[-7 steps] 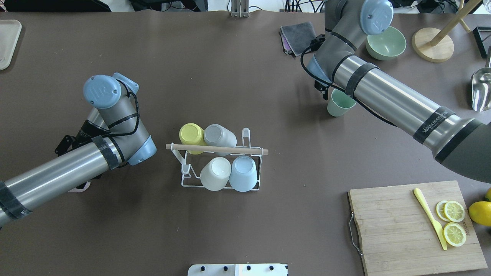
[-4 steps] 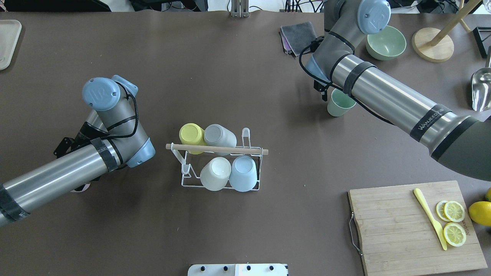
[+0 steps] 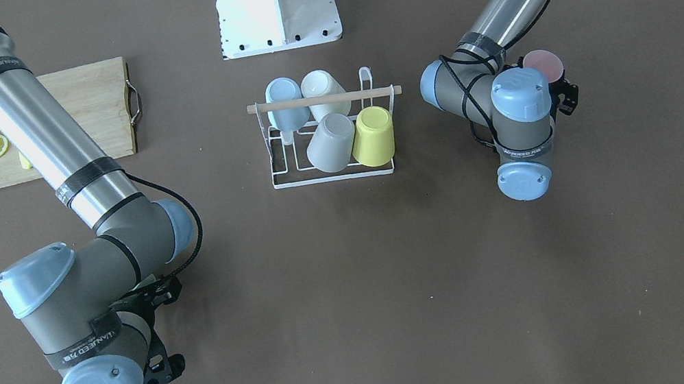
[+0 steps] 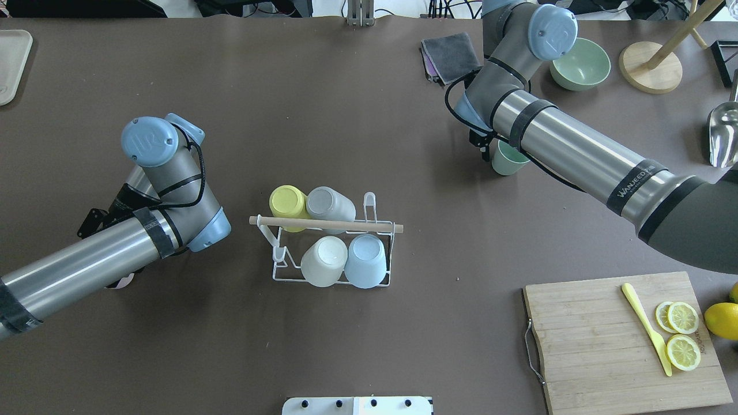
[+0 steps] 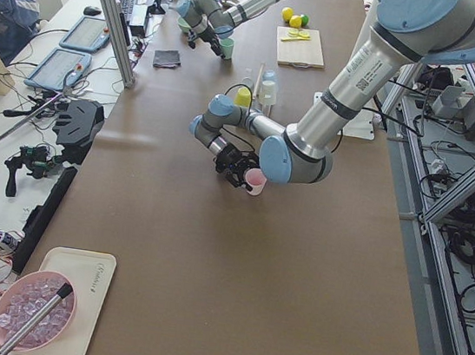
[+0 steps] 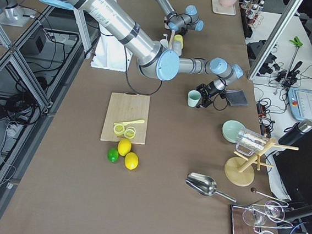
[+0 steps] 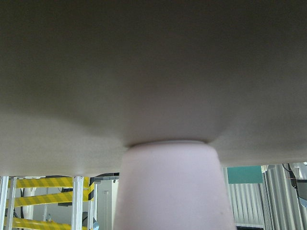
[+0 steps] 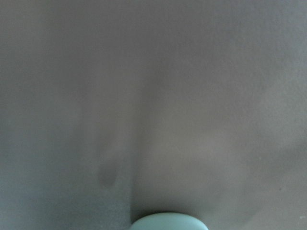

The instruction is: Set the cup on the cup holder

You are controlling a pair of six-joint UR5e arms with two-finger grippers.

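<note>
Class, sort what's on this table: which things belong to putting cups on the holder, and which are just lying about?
Job: cup holder, green cup, pink cup, four racked cups.
Lying about: cutting board, lemon slices, green bowl, grey cloth, metal scoop.

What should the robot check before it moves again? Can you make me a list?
1. Bare prong free on the cup holder: ok, two prongs carry no cup.
2. Cup holder standing upright: ok.
3. Green cup turned mouth-down for a prong: not ok, its mouth faces up.
4. Right jaws gripping the green cup: cannot tell, the arm hides them.
5. Left jaws gripping the pink cup: cannot tell, the jaws show in no close view.
</note>
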